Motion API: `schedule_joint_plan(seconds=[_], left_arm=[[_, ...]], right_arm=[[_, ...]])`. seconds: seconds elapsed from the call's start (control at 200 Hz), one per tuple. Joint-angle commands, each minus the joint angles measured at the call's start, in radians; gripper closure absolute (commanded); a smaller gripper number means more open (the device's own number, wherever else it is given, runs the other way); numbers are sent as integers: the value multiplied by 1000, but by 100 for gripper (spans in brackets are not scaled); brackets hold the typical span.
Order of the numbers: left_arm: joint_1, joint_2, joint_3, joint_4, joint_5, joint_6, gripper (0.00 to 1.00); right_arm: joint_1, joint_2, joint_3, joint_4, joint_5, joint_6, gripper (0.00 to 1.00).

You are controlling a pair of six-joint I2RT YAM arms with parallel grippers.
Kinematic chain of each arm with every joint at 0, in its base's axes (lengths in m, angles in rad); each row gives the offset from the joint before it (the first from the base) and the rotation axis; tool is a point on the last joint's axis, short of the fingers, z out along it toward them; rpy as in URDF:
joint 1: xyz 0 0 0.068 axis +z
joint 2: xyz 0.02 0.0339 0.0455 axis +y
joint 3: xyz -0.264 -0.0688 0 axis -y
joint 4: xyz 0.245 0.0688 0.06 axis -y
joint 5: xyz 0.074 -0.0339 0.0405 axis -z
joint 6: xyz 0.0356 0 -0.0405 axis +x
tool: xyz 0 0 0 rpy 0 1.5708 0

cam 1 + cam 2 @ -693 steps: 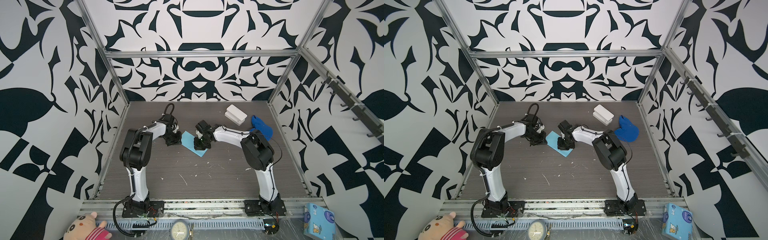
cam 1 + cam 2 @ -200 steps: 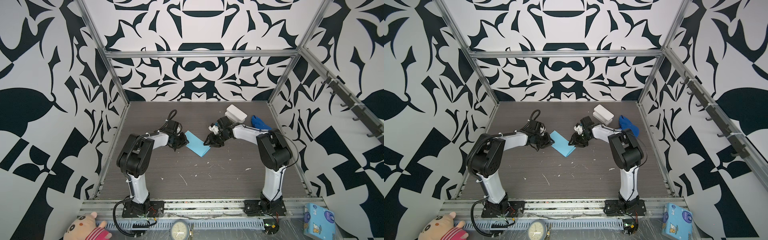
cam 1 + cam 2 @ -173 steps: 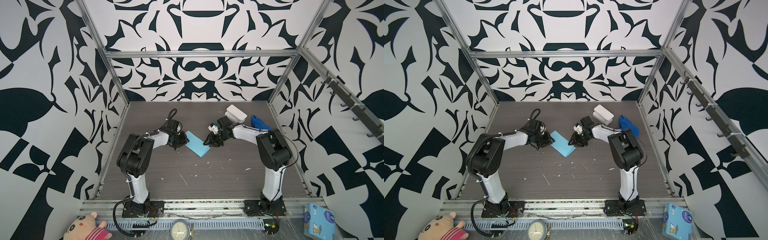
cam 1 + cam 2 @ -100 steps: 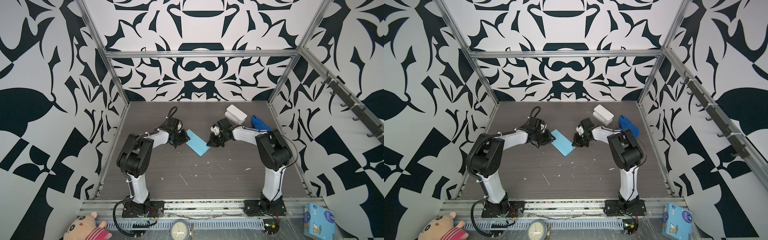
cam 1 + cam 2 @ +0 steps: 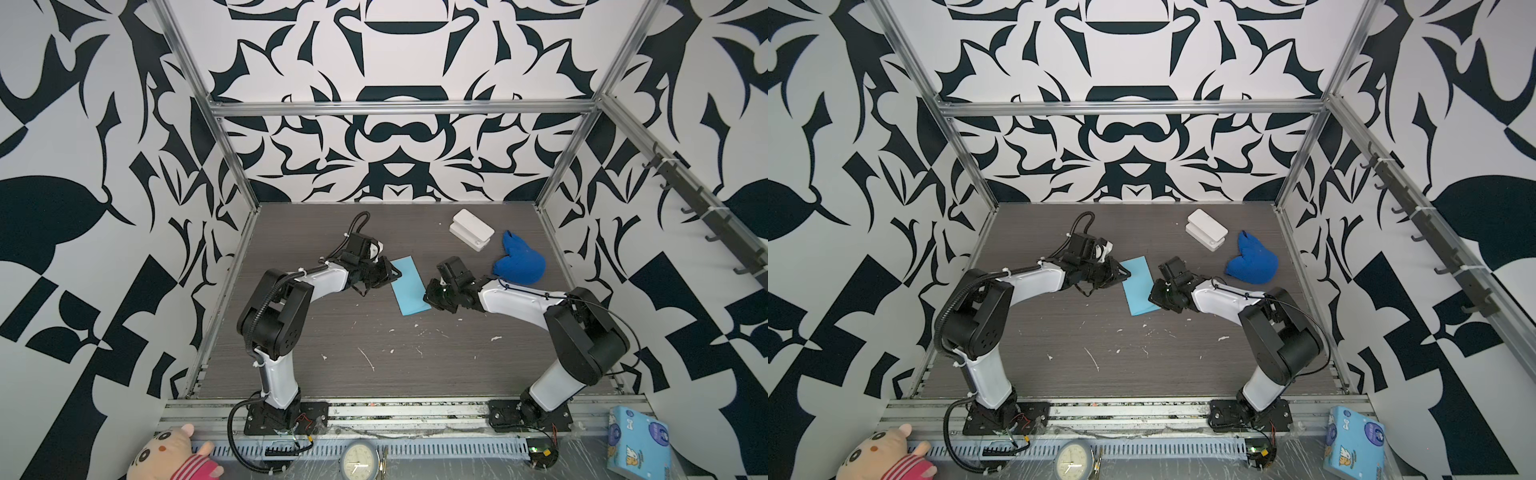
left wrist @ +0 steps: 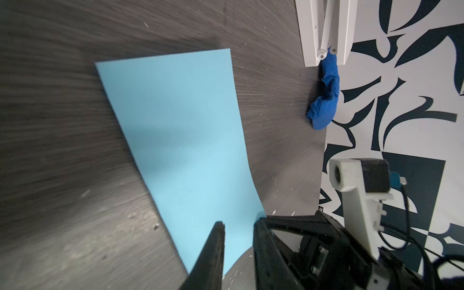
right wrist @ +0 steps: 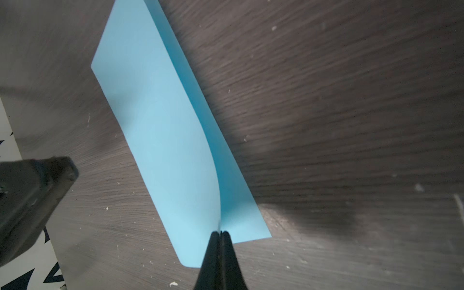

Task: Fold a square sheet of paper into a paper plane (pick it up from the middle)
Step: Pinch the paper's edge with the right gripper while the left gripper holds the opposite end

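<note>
The square sheet of paper (image 5: pixel 409 286) (image 5: pixel 1139 286) lies mid-table as a light-blue oblong, doubled over itself. In the right wrist view its upper layer (image 7: pixel 165 140) curls up off the lower one into my right gripper (image 7: pixel 220 232), which is shut on that edge. In both top views my right gripper (image 5: pixel 428 297) (image 5: pixel 1152 297) sits at the paper's near right corner. My left gripper (image 5: pixel 397 274) (image 6: pixel 238 224) hovers at the paper's left edge, jaws a narrow gap apart, with nothing gripped. No paper plane is in view.
A white box (image 5: pixel 471 229) and a royal-blue cloth lump (image 5: pixel 519 264) lie at the back right of the table. White scraps dot the dark tabletop (image 5: pixel 374 361). Beyond the front rail lie a printed blue box (image 5: pixel 638 442), a plush toy (image 5: pixel 174 457) and a clock (image 5: pixel 359 461).
My right gripper has risen a little and shifted right, shut on the paper's upper layer, which now curls up. The left gripper stays at the left edge, now open wider.
</note>
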Motion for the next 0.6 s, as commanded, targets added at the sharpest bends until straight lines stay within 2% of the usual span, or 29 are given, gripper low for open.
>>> schedule_joint_plan(seconds=[0.0, 0.16, 0.4, 0.595], left_arm=[[2, 74, 47, -47, -8, 2, 81], [0, 117, 70, -115, -45, 42, 84], [-1, 162, 89, -146, -50, 57, 85], [-1, 140, 87, -172, -67, 67, 87]], right_arm=[[-3, -13, -1, 28, 63, 57, 100], [-3, -6, 26, -2, 61, 53, 100], [0, 40, 81, -8, -2, 19, 100], [2, 59, 131, -59, 1, -4, 100]])
